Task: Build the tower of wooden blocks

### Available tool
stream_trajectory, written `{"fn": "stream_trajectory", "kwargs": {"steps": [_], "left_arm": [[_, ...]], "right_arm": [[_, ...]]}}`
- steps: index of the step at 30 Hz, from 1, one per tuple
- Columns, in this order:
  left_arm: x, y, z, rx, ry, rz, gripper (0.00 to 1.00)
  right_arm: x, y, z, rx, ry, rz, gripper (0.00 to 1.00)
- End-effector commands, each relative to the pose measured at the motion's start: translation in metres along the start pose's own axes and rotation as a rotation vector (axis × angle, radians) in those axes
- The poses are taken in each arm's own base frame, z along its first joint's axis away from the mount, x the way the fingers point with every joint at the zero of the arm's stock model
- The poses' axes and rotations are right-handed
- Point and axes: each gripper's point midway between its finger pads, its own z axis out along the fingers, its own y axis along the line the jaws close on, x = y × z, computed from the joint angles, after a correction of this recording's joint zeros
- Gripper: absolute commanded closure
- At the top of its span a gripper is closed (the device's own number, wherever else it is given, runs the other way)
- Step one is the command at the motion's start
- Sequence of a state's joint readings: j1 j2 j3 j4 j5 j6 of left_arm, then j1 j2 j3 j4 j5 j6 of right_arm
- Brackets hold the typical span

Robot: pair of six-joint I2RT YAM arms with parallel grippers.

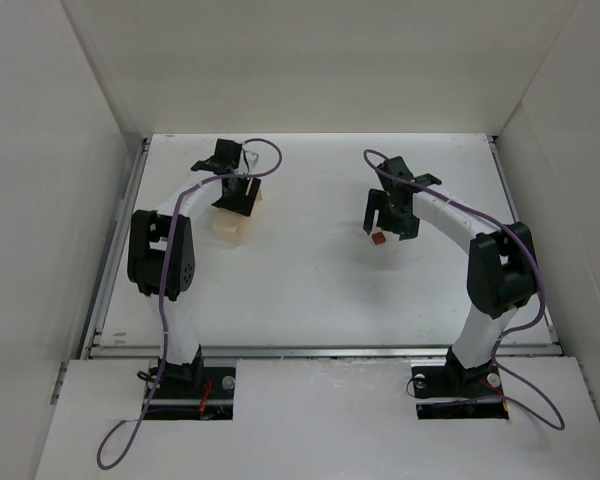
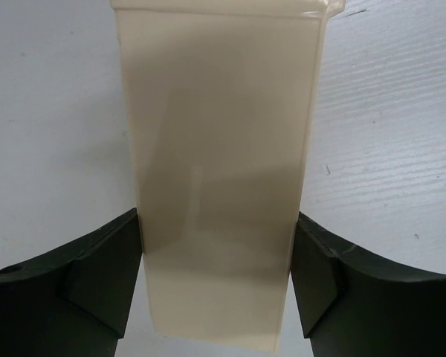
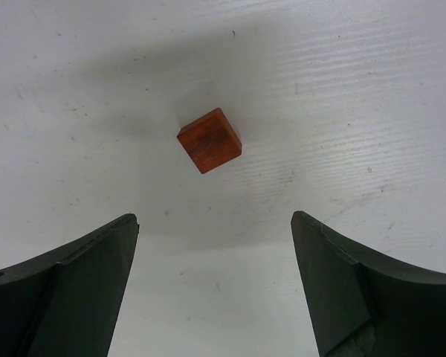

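A light tan oblong plastic container lies on the white table, also seen from above (image 1: 230, 230). My left gripper (image 2: 217, 282) is closed on its near end, with one jaw close against each long side. From above the left gripper (image 1: 237, 200) is low over that container. A small reddish-orange cube (image 3: 209, 140) sits on the table, also in the top view (image 1: 378, 239). My right gripper (image 3: 215, 282) is open and empty, hovering just short of the cube; it also shows from above (image 1: 392, 212). No dark brown cube is in view.
White walls enclose the table (image 1: 310, 290) on the left, back and right. A metal rail (image 1: 320, 350) runs along the near edge in front of the arm bases.
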State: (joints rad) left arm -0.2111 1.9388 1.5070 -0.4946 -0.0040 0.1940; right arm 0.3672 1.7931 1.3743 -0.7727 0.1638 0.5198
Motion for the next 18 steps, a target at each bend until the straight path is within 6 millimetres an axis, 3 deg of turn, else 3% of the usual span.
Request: {"fn": "stream_trajectory", "kwargs": {"steps": [1, 2, 5, 6, 7, 9, 10, 12, 13, 18], "left_arm": [[-0.023, 0.009, -0.025, -0.062, -0.051, 0.012, 0.97], [-0.027, 0.001, -0.029, -0.08, -0.061, 0.038, 1.0], [-0.029, 0.005, -0.035, -0.25, -0.081, 0.11, 1.0], [-0.031, 0.003, -0.046, -0.359, -0.1, 0.174, 1.0], [-0.026, 0.0, -0.041, -0.413, -0.116, 0.207, 1.0], [-0.026, -0.015, -0.046, -0.499, -0.149, 0.285, 1.0], [-0.03, -0.008, -0.054, -0.603, -0.173, 0.301, 1.0], [-0.017, -0.009, -0.048, -0.695, -0.151, 0.355, 1.0], [-0.018, -0.009, -0.057, -0.771, -0.161, 0.37, 1.0], [-0.021, -0.009, -0.064, -0.911, -0.201, 0.399, 1.0]], "right_arm": [[-0.008, 0.009, -0.003, -0.029, -0.039, -0.004, 0.11], [-0.008, 0.009, -0.003, -0.029, -0.039, -0.004, 0.11], [-0.008, 0.009, -0.003, -0.029, -0.039, -0.004, 0.11], [-0.008, 0.009, -0.003, -0.029, -0.039, -0.004, 0.11], [-0.008, 0.009, -0.003, -0.029, -0.039, -0.004, 0.11], [-0.008, 0.009, -0.003, -0.029, -0.039, -0.004, 0.11], [-0.007, 0.011, -0.003, -0.036, -0.034, -0.004, 0.11], [-0.007, 0.011, -0.003, -0.036, -0.034, -0.004, 0.11], [-0.007, 0.011, -0.003, -0.037, -0.034, 0.005, 0.11], [-0.008, 0.011, -0.007, -0.045, -0.048, 0.007, 0.11]]}}
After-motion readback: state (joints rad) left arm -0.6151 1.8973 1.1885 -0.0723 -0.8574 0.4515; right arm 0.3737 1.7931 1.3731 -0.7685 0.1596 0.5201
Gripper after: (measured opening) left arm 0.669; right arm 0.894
